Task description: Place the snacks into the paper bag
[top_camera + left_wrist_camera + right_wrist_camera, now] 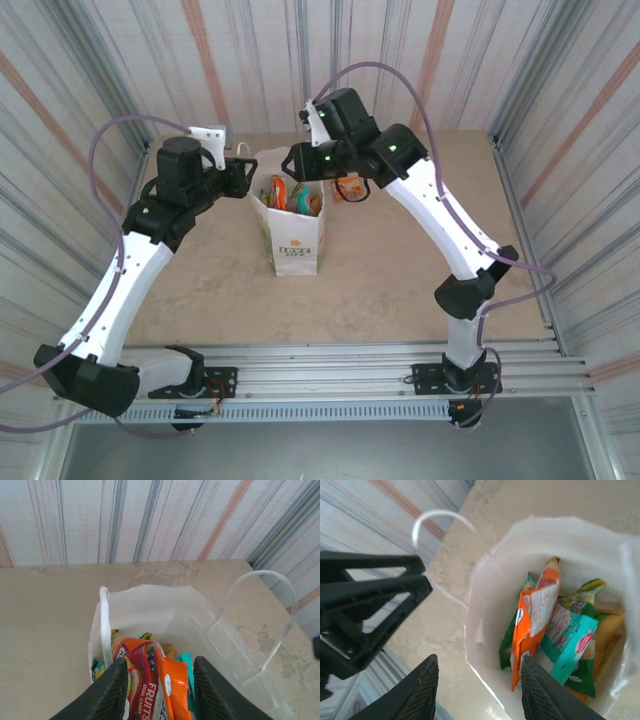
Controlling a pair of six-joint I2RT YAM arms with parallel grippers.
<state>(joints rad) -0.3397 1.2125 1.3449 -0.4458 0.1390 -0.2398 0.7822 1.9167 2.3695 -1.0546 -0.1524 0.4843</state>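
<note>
The white paper bag (295,245) stands upright mid-table, with several snacks (293,196) inside. My left gripper (243,180) hovers at its left rim and is open; in the left wrist view the gripper (159,690) looks down into the bag (160,610) at a red-orange packet (142,675), an orange one (175,685) and a teal one (186,660) lying loose below. My right gripper (290,162) is open at the far rim; in its wrist view the gripper (477,690) straddles the bag's edge (470,630), beside an orange packet (535,615) and a teal packet (570,645). One orange-white snack (350,187) lies on the table right of the bag.
The bag's twisted handles (265,615) stick up at its rim. Striped walls (80,120) enclose the table on three sides. The left arm's black wrist (370,595) is close beside the right gripper. The tabletop (390,290) in front of the bag is bare.
</note>
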